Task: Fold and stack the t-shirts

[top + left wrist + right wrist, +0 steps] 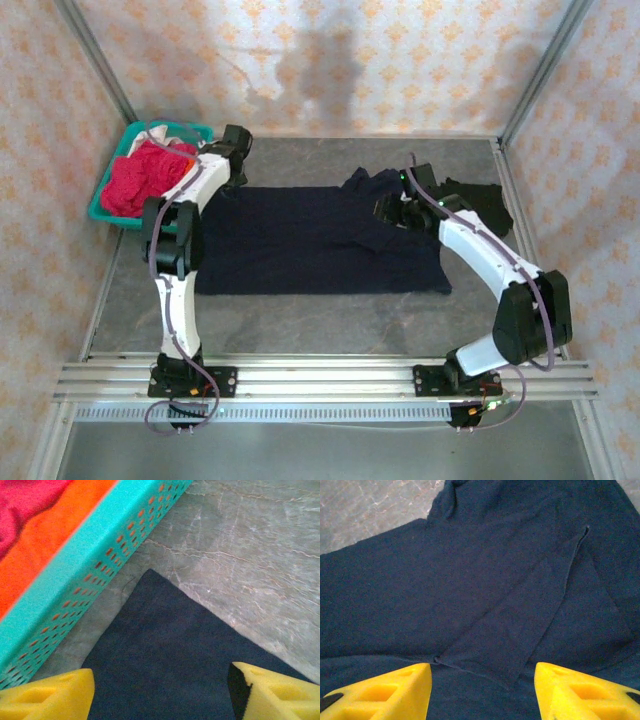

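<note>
A large dark navy t-shirt (310, 240) lies spread flat across the middle of the table. My left gripper (232, 152) hovers open above its far left corner (165, 645), yellow fingertips (50, 695) wide apart. My right gripper (395, 205) stands open over the shirt's right part, where a sleeve (520, 625) is folded onto the body. A black t-shirt (480, 205) lies folded at the far right, behind the right arm. Magenta-red (140, 178), orange (45, 535) and white (165, 132) shirts are piled in the basket.
The teal plastic basket (100, 205) sits at the far left, its perforated wall (95, 565) close beside the navy shirt's corner. Grey stone-patterned tabletop (300, 310) shows in front of the shirt. Metal frame posts and patterned walls enclose the table.
</note>
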{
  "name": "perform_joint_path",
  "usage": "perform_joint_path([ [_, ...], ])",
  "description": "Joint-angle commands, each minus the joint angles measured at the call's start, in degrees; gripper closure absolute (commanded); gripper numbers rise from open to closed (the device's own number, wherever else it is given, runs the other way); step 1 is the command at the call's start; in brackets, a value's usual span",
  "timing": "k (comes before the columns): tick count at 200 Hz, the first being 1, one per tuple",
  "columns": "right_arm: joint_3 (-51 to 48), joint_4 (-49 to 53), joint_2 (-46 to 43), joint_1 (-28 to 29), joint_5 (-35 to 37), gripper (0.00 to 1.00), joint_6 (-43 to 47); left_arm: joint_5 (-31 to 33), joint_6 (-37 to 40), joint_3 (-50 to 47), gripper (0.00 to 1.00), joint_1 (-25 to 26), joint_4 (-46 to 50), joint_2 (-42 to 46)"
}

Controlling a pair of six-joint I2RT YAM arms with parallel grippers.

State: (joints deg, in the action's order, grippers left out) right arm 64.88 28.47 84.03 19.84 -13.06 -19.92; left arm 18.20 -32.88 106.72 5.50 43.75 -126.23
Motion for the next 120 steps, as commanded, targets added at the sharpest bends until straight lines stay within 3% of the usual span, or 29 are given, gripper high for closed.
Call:
perform_joint_path([
  [1,-2.0,-0.1,-0.8,0.2,1.8,0.43,-0.6,4.5,0.8,5.6,0.31,-0.5,6.7,-3.3],
  [78,-4.9,-1.0,-1.7,0.2,1.0,0.43,-1.3,-0.9,-2.3,18.1,0.39,-2.8,11.8,-14.1],
  [120,-5.3,-1.1,-1.9,0.2,0.6,0.43,-1.4,-4.0,-5.1,18.6,0.44,-3.2,12.2,-16.4],
])
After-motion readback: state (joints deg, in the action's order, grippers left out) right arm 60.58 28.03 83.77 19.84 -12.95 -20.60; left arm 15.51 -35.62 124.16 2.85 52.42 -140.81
